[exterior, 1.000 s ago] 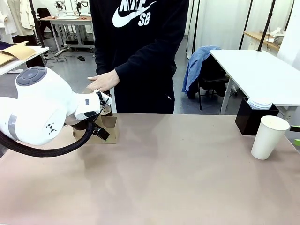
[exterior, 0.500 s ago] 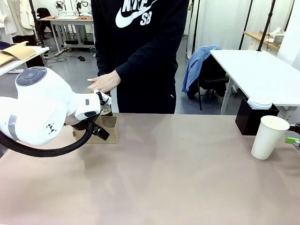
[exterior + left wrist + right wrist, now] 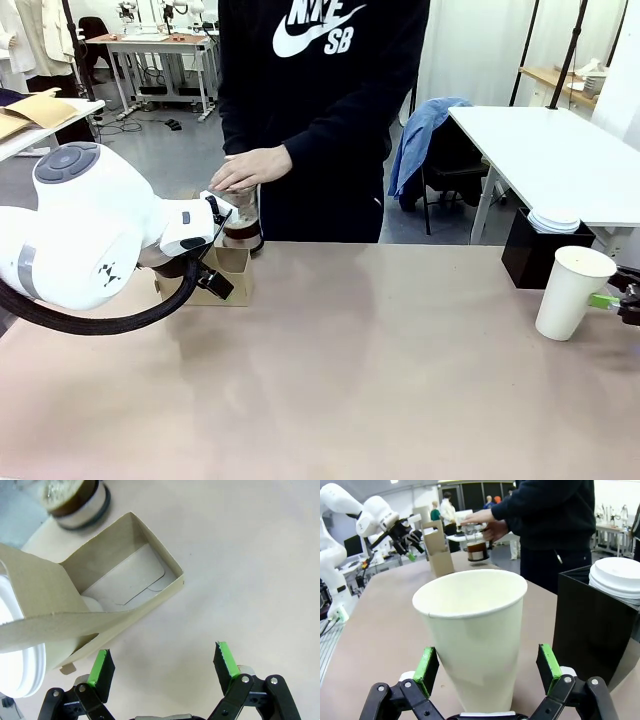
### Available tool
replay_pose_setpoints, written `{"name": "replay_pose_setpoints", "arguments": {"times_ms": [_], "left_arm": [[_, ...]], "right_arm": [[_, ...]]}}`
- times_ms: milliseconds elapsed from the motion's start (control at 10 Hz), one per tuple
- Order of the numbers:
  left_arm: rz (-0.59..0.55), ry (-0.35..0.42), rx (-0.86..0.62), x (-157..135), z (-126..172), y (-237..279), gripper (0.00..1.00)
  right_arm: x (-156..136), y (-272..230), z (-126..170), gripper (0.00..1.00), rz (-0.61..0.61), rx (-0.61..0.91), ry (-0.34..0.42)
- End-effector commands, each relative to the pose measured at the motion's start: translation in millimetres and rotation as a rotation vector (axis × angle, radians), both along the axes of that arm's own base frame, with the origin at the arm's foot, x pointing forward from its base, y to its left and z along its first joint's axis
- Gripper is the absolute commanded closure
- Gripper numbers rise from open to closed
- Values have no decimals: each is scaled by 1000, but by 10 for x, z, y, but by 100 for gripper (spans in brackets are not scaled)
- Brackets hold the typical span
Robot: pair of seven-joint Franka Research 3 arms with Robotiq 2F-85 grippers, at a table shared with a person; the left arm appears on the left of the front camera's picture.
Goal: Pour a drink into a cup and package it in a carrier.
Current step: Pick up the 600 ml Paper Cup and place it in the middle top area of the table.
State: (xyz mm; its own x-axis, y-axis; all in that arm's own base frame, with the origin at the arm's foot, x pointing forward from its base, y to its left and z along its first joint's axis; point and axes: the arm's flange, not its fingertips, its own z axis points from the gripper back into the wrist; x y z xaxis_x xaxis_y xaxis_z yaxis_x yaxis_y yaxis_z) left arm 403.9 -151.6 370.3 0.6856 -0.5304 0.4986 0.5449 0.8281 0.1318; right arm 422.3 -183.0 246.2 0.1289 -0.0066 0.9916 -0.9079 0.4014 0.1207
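A white paper cup [image 3: 472, 630] stands on the table between the open fingers of my right gripper [image 3: 486, 667], at the table's right end [image 3: 575, 292]. A person's hand rests on the lid of a glass jug holding the dark drink [image 3: 243, 228] at the far left edge. Just in front of the jug stands the brown cardboard carrier [image 3: 228, 272]. My left gripper [image 3: 162, 665] hovers open above the table beside the carrier [image 3: 120, 592], nothing between its fingers. The drink [image 3: 70, 497] shows beyond the carrier's far corner.
A black box [image 3: 528, 255] holding a stack of white lids [image 3: 617, 582] stands behind the cup. My bulky left arm [image 3: 90, 235] covers the table's left end. A white-lidded cup sits in the carrier.
The person has stepped right and brought the jug to the table edge beside the carrier. My right gripper has come further in around the cup. The left arm has not moved.
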Motion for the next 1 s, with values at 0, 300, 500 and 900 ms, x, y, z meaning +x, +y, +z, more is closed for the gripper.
{"name": "replay_pose_setpoints", "arguments": {"times_ms": [0, 300, 500, 900], "left_arm": [[0, 0, -1, -1, 0, 2, 0], [0, 0, -1, -1, 0, 2, 0], [0, 0, -1, -1, 0, 2, 0], [0, 0, -1, -1, 0, 2, 0]], "right_arm": [[97, 154, -70, 0, -33, -21, -32], [212, 281, -122, 0, -27, -38, -23], [235, 378, -136, 0, -7, -24, -20], [326, 581, -168, 0, 14, -15, -5]]}}
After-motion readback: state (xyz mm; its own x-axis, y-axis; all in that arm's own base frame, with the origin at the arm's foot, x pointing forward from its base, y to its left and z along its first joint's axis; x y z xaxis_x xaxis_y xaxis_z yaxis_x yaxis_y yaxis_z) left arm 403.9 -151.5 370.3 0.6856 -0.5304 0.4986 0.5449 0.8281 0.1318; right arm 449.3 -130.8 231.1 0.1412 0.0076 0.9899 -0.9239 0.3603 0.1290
